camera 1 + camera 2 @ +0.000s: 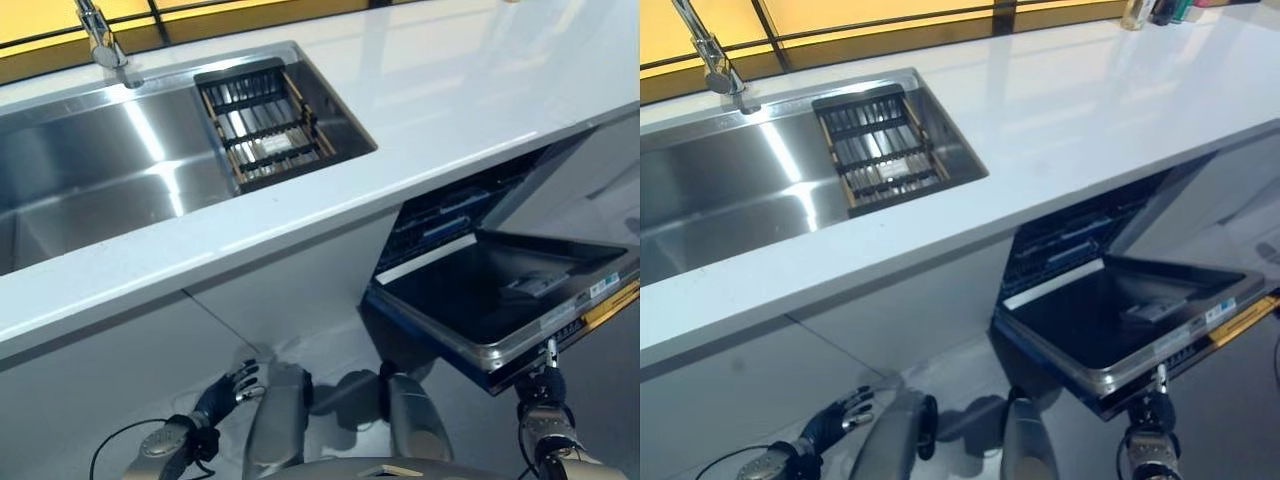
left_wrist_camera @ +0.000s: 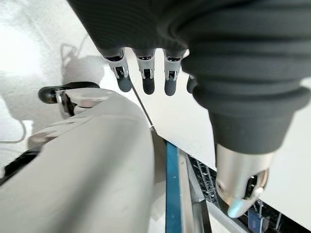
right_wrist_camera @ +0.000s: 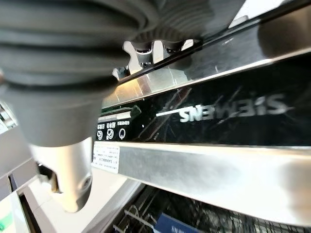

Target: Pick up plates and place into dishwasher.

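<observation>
The right hand [image 1: 545, 415] sits just under the front edge of the glossy black, steel-rimmed dishwasher door [image 1: 500, 290], which is partly lowered. Its fingers [image 3: 146, 53] reach up against that edge; whether they grip it cannot be told. The left hand [image 1: 228, 388] hangs low, fingers relaxed and holding nothing. No plate is visible on the white worktop [image 1: 450, 110] or in the steel sink [image 1: 90, 170], both well above the fingers.
</observation>
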You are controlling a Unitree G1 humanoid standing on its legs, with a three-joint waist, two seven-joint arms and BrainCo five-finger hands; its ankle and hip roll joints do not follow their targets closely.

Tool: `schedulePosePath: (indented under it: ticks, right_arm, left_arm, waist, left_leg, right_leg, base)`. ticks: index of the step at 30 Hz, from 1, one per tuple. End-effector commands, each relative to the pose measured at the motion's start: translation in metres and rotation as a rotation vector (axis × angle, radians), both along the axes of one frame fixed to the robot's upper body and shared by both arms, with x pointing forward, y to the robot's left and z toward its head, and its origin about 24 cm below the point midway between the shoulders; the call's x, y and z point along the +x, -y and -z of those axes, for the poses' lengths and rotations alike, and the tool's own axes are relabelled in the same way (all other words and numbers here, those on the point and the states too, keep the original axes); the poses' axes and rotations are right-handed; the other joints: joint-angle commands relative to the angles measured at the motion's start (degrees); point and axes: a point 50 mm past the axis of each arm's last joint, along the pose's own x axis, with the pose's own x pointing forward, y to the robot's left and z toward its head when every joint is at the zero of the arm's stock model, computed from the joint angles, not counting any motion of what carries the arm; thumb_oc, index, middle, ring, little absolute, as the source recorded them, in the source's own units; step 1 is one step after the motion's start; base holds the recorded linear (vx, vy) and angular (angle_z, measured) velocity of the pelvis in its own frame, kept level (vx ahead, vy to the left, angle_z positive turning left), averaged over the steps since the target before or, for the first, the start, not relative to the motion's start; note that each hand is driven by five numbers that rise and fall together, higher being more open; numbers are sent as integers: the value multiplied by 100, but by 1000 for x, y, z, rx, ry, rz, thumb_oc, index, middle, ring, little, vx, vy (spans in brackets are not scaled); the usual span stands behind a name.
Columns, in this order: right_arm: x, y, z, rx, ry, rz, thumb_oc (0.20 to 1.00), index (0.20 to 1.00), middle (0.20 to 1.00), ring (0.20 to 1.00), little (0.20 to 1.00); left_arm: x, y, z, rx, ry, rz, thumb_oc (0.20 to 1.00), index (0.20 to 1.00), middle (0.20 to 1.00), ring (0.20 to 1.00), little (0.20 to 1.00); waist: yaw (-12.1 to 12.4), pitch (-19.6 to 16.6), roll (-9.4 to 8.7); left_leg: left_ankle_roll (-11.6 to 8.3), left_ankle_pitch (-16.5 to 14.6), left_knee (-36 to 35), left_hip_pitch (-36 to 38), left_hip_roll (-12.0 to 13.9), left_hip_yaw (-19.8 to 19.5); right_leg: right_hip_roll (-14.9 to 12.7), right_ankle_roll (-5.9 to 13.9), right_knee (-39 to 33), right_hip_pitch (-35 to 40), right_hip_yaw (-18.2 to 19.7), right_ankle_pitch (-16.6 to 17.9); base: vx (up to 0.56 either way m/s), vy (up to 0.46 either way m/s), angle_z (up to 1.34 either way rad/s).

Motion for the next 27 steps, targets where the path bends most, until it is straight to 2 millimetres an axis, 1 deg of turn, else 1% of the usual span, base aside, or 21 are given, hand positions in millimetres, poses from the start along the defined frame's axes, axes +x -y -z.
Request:
schedulePosePath:
  ticks: [1,3,8,11,20,27]
  right_arm:
    - [28,10,-25,-89,111,-92,1000,1000,1000,1000,1000]
    - [32,10,-27,-91,124,-101,1000,1000,1000,1000,1000]
    - [53,10,-44,-112,177,-120,1000,1000,1000,1000,1000]
    - [61,9,-51,-118,199,-131,1000,1000,1000,1000,1000]
    - [75,3,-60,-141,171,-144,1000,1000,1000,1000,1000]
    - [90,-19,-62,-126,130,-176,1000,1000,1000,1000,1000]
  left_arm:
    - [3,6,-8,-27,59,40,1000,1000,1000,1000,1000]
    - [-1,6,-5,-26,49,36,1000,1000,1000,1000,1000]
    - [-10,4,-2,-14,21,33,1000,1000,1000,1000,1000]
    - [-15,2,0,-10,7,32,1000,1000,1000,1000,1000]
    - [-30,1,6,1,-33,38,1000,1000,1000,1000,1000]
    - [-33,6,9,3,-45,31,1000,1000,1000,1000,1000]
  waist:
    - [144,-160,54]
    - [159,-188,51]
    - [270,-278,28]
    - [325,-332,13]
    - [472,-458,-82]
    - [603,-530,-175]
  left_leg:
    - [331,-377,378,2,-201,50]
    - [323,-359,330,66,-201,33]
    - [289,-287,160,221,-184,-50]
    - [259,-222,27,306,-153,-99]
    - [173,-3,-486,643,-98,-238]
    - [104,150,-827,855,-49,-340]
  right_leg:
    - [62,-148,-33,219,-210,258]
    - [79,-153,-62,276,-195,252]
    - [117,-160,-213,482,-186,242]
    - [135,-157,-298,588,-197,240]
    - [204,-149,-674,978,-213,262]
    - [270,-180,-899,1250,-277,229]
  base:
    - [101,-5,1]
    - [98,-11,0]
    - [92,-29,-9]
    - [78,-29,12]
    - [87,-36,3]
    - [77,-22,2]
